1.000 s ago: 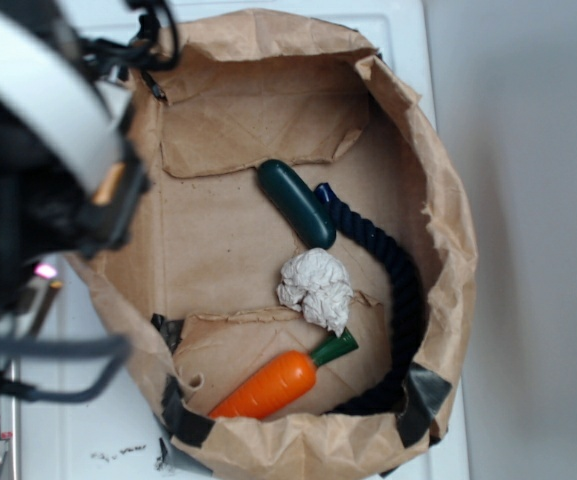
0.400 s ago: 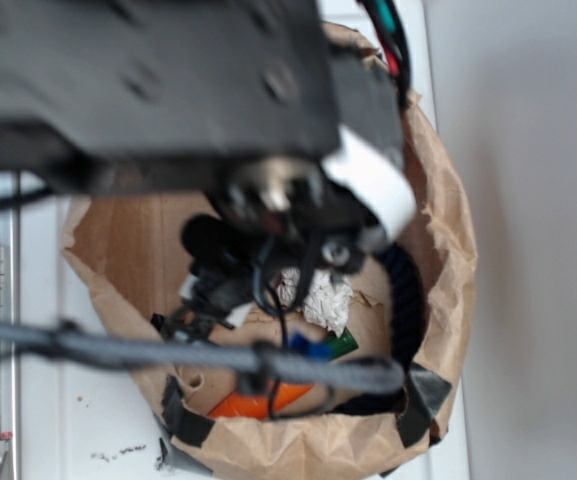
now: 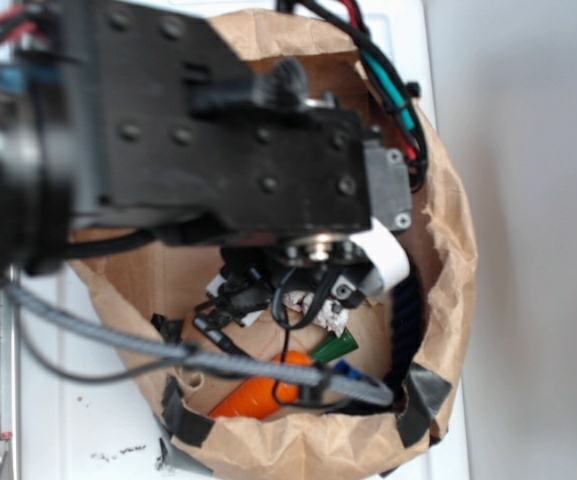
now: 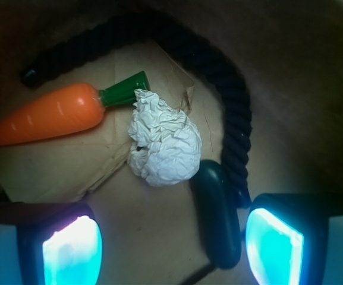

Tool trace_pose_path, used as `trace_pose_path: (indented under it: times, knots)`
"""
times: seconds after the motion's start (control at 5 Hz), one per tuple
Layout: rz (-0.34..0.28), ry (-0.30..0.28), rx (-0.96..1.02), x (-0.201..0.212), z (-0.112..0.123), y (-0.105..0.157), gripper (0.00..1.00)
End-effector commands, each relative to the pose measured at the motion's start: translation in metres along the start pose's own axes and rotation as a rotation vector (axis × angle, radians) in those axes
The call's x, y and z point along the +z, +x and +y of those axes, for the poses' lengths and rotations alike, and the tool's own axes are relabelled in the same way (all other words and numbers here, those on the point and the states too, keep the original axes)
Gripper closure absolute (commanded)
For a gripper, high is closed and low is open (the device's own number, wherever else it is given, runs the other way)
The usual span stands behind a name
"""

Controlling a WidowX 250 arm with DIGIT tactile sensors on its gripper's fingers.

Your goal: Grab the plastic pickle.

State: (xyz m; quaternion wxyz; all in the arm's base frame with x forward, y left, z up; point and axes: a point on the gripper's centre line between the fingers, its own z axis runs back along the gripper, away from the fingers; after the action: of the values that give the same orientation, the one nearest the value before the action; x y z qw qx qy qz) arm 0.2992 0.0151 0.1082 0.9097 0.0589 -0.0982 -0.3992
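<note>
In the wrist view the dark green plastic pickle [image 4: 217, 214] lies on the brown paper floor of the bag, between my two glowing pads and close to the right pad [image 4: 273, 243]. My gripper [image 4: 172, 246] is open and holds nothing; the left pad [image 4: 73, 252] is far from the pickle. The pickle's upper end touches a crumpled white paper ball [image 4: 164, 145]. In the exterior view the arm [image 3: 218, 150] hides the pickle and my gripper's fingers.
An orange carrot [image 4: 49, 113] with a green stem lies upper left; it also shows in the exterior view [image 3: 258, 395]. A thick navy rope [image 4: 219, 77] curves along the pickle's right side. The paper bag's wall [image 3: 448, 230] rings everything.
The arm has swung from the left edge over the bag and now covers the pickle and most of the paper ball in the exterior view.
</note>
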Motion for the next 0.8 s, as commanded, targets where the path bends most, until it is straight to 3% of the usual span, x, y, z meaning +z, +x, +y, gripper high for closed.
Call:
trace_pose_path:
  times: [0.0,0.2,0.6]
  knots:
    - [0.007,0.036,-0.04,-0.012,0.011,0.004,0.0]
    - [0.027,0.025,0.005,-0.022,0.026,-0.002,0.0]
    - [0.049,0.007,-0.035,-0.044,0.021,-0.015,0.0]
